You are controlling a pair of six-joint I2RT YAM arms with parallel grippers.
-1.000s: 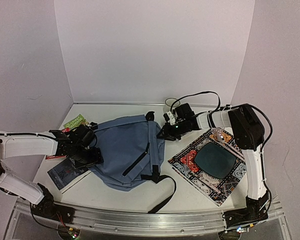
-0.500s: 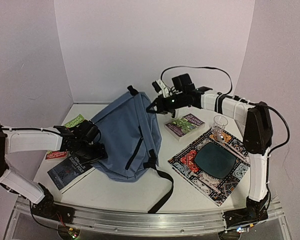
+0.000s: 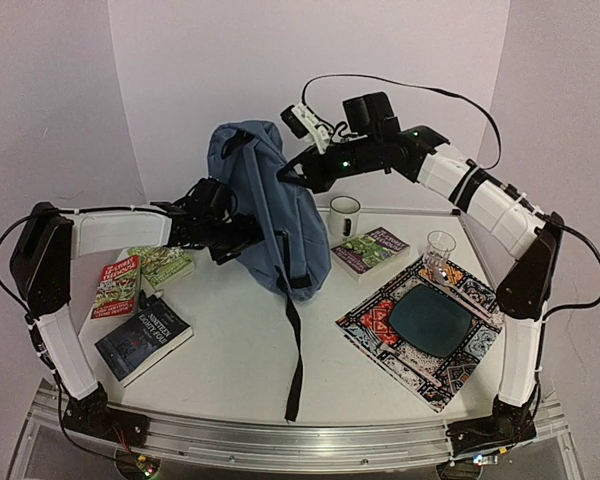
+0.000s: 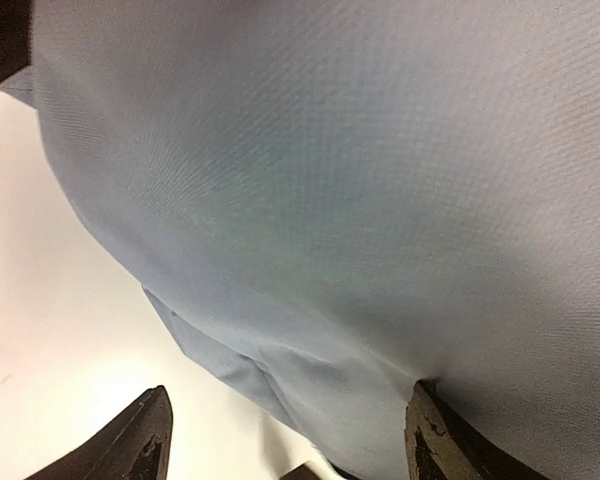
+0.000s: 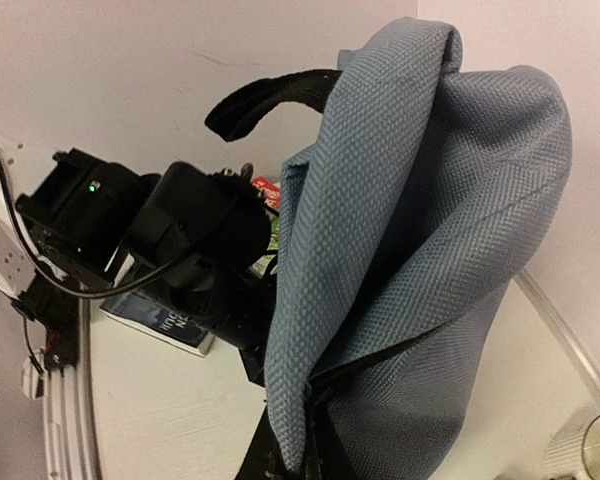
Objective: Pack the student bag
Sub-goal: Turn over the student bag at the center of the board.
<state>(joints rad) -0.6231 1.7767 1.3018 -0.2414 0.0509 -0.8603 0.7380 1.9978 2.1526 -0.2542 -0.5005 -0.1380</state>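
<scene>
The student bag [image 3: 272, 205], slate-blue fabric, hangs upright above the table with a black strap [image 3: 294, 360] trailing down to the tabletop. My right gripper [image 3: 284, 173] is raised at the bag's top right and is shut on a fold of its fabric [image 5: 302, 455]. In the right wrist view the bag [image 5: 430, 250] fills the right half. My left gripper [image 3: 240, 238] is against the bag's left side. In the left wrist view its fingers [image 4: 145, 445] stand wide apart, open, with blue fabric [image 4: 360, 200] close in front and one finger touching it.
A red book [image 3: 117, 285], a green book [image 3: 161, 264] and a dark book [image 3: 143, 337] lie at the left. A mug [image 3: 344, 214], a purple book [image 3: 370, 249] and a clear glass [image 3: 440, 249] stand right of the bag. A patterned mat [image 3: 376, 322] holds a dark plate [image 3: 428, 318].
My right gripper shut on the bag and lifted it from lying flat to hanging upright. My left gripper rose and moved back with it. The books under the bag came into view.
</scene>
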